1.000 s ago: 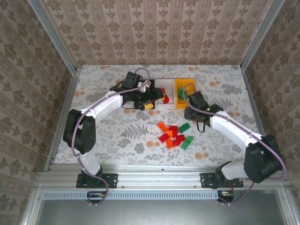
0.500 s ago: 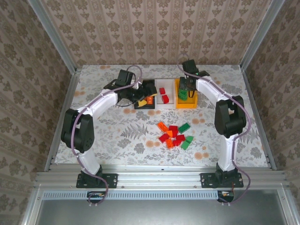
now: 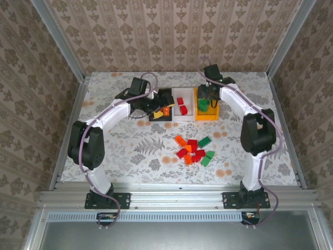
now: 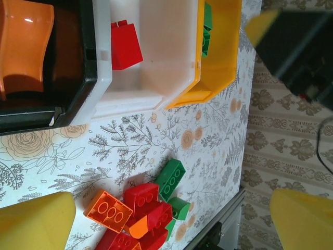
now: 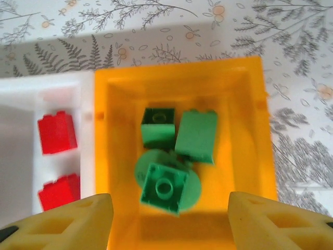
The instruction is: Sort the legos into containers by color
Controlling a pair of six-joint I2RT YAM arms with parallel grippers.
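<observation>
Three containers stand side by side at the back: a black bin (image 3: 155, 119), a white bin (image 3: 176, 115) and an orange-yellow bin (image 3: 205, 117). My right gripper (image 5: 169, 224) hovers open over the orange-yellow bin (image 5: 244, 130), where three green legos lie; the nearest green brick (image 5: 165, 188) is blurred, just under the jaws. My left gripper (image 4: 171, 221) is wide open and holds nothing, at the black bin (image 4: 78, 78), which has an orange brick (image 4: 23, 47) in it. Red bricks (image 5: 56, 131) lie in the white bin. A pile of red, orange and green legos (image 3: 193, 150) sits mid-table.
Metal frame posts and papered walls close in the table on three sides. A rail (image 3: 177, 195) runs along the near edge. Flowered tabletop lies bare left of the pile (image 3: 125, 151) and right of it (image 3: 250, 151).
My right arm swung up over the orange-yellow bin and its jaws opened, letting go of a green brick into it. My left gripper stayed at the black bin.
</observation>
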